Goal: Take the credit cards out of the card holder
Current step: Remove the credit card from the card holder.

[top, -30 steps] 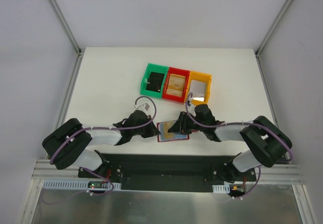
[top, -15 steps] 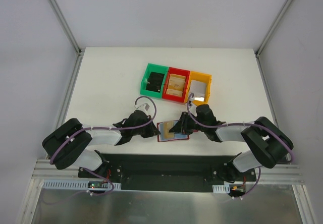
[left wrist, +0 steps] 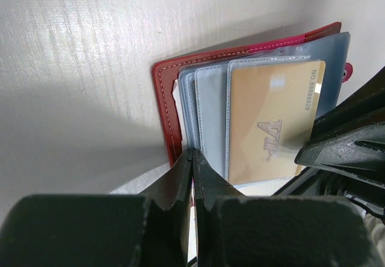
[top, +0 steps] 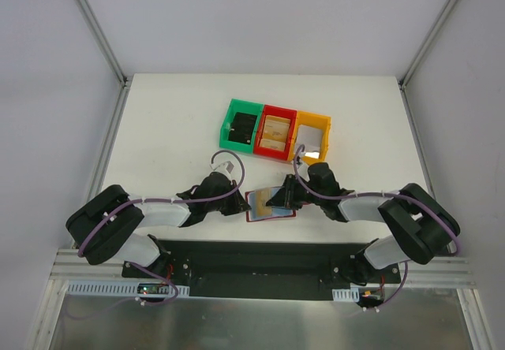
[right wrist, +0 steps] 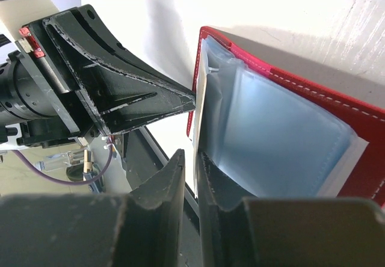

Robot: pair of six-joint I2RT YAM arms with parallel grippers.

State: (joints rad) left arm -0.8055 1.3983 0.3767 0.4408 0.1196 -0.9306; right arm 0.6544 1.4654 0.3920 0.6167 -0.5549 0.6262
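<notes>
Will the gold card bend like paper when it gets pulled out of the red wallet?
Probably not: the gold card lies flat with straight edges, so it likely stays stiff. Its shiny face suggests it may be slippery to pinch. It sits among clear sleeves in the card holder, which might drag along with it.
</notes>
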